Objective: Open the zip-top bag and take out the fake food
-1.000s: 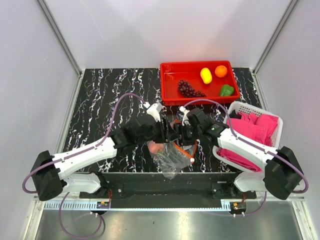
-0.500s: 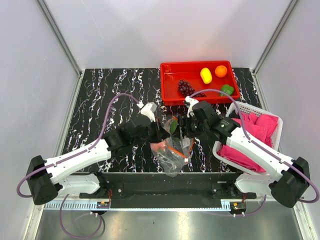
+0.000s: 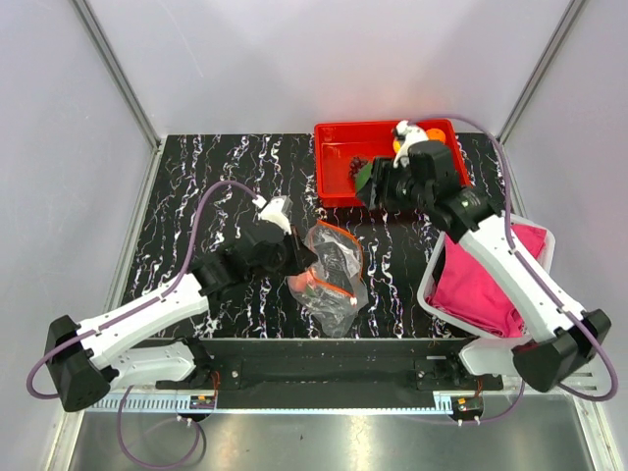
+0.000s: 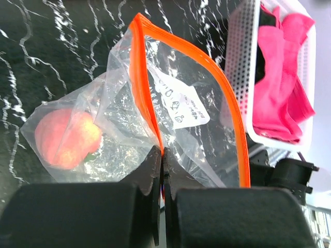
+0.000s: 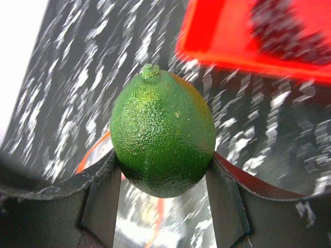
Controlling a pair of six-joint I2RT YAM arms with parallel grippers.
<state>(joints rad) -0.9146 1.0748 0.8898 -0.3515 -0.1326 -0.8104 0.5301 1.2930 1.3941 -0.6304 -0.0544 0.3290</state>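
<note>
L gripper (image 4: 161, 160) is clamped tight on the orange zip strip (image 4: 138, 88) of the zip-top bag (image 4: 186, 111). Jaws are fully closed w/ the strip's near lip pinched btwn them. Bag mouth gapes open just ahead of the fingers, w/ the far lip arcing off to their R. Inside the bag, ahead & to the L of the fingers, a peach-pink fruit (image 4: 67, 137) sits in the bottom corner. Beyond the bag on the R is a white basket (image 4: 240, 62) w/ pink cloths (image 4: 284, 77).

R gripper (image 5: 163, 163) grips a green lime (image 5: 163, 129), one finger on each side & stem end pointing away from the wrist. Ahead & to the R of the fingers is the red tray (image 5: 243, 46), blurred, w/ the black marbled table (image 3: 216, 177) behind the lime. A bit of orange strip shows under the fingers.

In the top view the R gripper & lime are at the tray's near-L edge, well apart from the L gripper & bag. A dark grape bunch (image 3: 353, 164) lies just beyond the R fingers. The R part of the tray is mostly hidden by the R arm.
</note>
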